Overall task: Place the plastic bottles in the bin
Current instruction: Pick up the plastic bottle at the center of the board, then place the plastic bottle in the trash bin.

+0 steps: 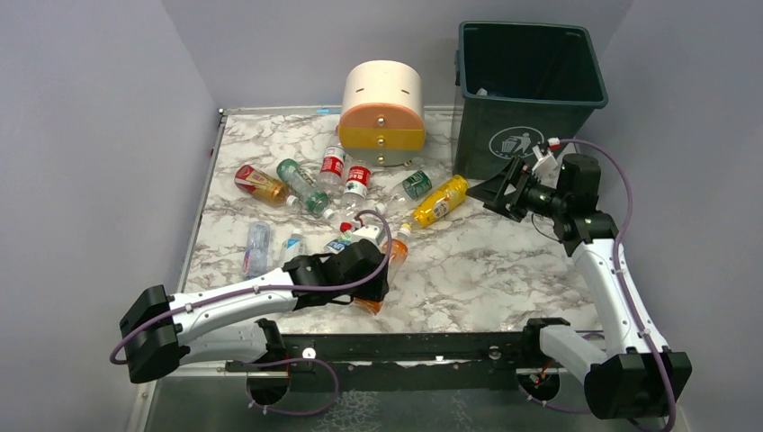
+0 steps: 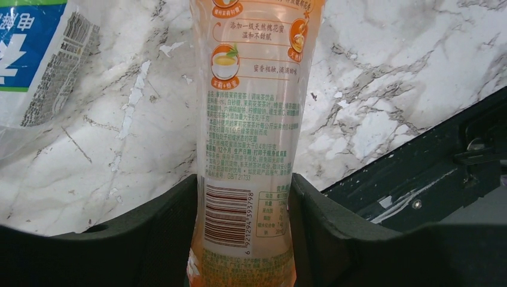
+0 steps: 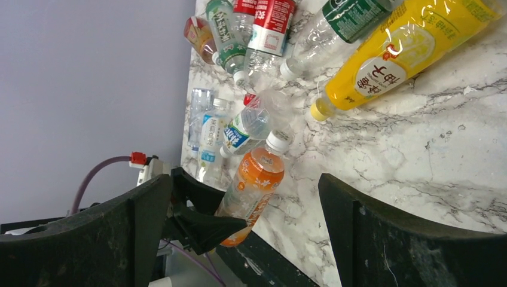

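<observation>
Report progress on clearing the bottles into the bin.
Done: nothing certain. The bin is dark inside, so its contents are unclear.
In hand: the left gripper is closed on the orange bottle, which is just above the table.
Left: the yellow bottle and the other bottles lie on the table. The right gripper is open and empty.

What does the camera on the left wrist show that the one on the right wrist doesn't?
Only the left wrist view: the fine print and barcode on the orange bottle, up close. Only the right wrist view: the yellow bottle, a red-labelled bottle and the right gripper, open. Both: the orange bottle gripped by the left gripper, and the marble table.
</observation>
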### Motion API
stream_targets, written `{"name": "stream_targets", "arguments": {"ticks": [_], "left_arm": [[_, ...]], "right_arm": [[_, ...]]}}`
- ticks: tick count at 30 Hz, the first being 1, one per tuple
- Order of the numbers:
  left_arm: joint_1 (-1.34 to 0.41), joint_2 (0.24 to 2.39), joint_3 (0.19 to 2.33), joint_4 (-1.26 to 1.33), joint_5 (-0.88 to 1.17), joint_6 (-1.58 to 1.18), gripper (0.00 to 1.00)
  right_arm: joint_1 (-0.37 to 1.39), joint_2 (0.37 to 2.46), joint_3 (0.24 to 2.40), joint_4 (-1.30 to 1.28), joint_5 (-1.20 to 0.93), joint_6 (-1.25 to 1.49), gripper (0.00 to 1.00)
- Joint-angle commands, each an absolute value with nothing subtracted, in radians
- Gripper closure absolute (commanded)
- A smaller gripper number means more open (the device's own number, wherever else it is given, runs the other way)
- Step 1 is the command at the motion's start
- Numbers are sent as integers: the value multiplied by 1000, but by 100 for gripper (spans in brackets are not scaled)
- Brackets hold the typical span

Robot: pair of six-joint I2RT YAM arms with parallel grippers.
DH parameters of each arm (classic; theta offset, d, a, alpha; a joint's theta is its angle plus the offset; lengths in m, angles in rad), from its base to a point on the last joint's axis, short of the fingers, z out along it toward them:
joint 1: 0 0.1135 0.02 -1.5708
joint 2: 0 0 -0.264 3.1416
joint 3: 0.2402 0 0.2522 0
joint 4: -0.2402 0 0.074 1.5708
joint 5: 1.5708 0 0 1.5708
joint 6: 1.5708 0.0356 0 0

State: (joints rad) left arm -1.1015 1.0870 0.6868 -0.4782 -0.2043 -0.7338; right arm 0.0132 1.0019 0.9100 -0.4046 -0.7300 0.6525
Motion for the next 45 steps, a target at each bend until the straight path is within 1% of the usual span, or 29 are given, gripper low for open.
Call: {"name": "stream_targets", "arguments": {"ticks": [1,7,19,35,45], "left_arm": [[-1109,1063,739,-462,-180,-715,46],[-1125,1054,771,-451,-175,-710,47],[-1145,1054,821,-408,-172,-690,47],[-1171,1082,861,-368,-162,-686,47],[-1182,1092,876,-361,-168,-682,47]], "right_arm": [[14,1022,888,-378,-776,639,4],[28,1056,866,-365,-807,645,4],[170,1124,804,-288,-800,705,4],[354,1175,779,-193,-736,782,4],[431,1209,791,-179,-700,794,4]]}}
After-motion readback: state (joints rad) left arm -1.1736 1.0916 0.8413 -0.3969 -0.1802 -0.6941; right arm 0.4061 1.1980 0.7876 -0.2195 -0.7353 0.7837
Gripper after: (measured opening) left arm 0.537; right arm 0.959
